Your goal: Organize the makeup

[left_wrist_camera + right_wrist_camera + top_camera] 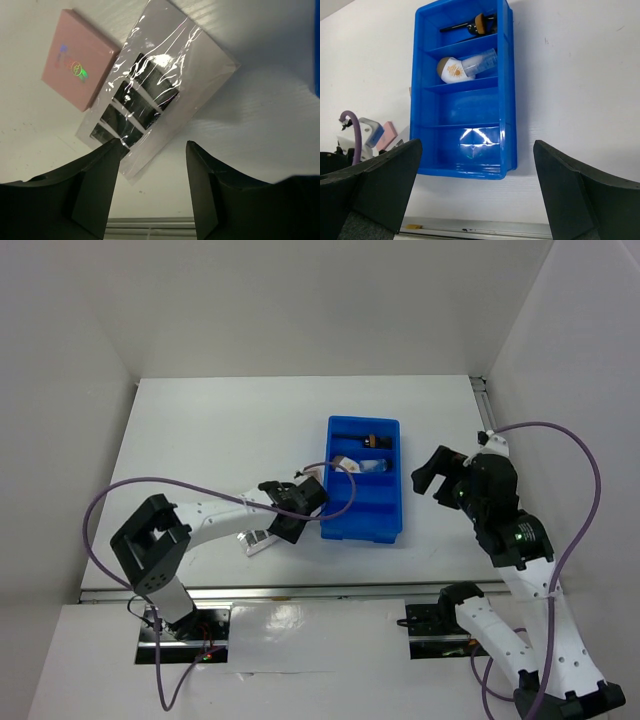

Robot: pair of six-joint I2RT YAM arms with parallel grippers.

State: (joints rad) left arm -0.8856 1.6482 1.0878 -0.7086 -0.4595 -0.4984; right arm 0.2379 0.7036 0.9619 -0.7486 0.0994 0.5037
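Observation:
The white strip palette [150, 95] with dark squares, wrapped in clear film, lies flat on the table next to the pink square compact [80, 60]. My left gripper [154, 145] is open and empty just above the palette's near corner, left of the blue tray [365, 515]. In the tray's far compartments lie black slim tools [475, 24] and the white-tan oval [454, 70] with a small tube [484, 60]. My right gripper [477, 147] is open and empty, raised off the tray's near right side. No brown compact shows.
The tray [460, 107] has two bare near compartments. My left arm's purple cable [345, 490] loops over the tray's left edge. White walls close the table at the back and both sides. The table's front rail [150, 222] runs on the near side of the left gripper.

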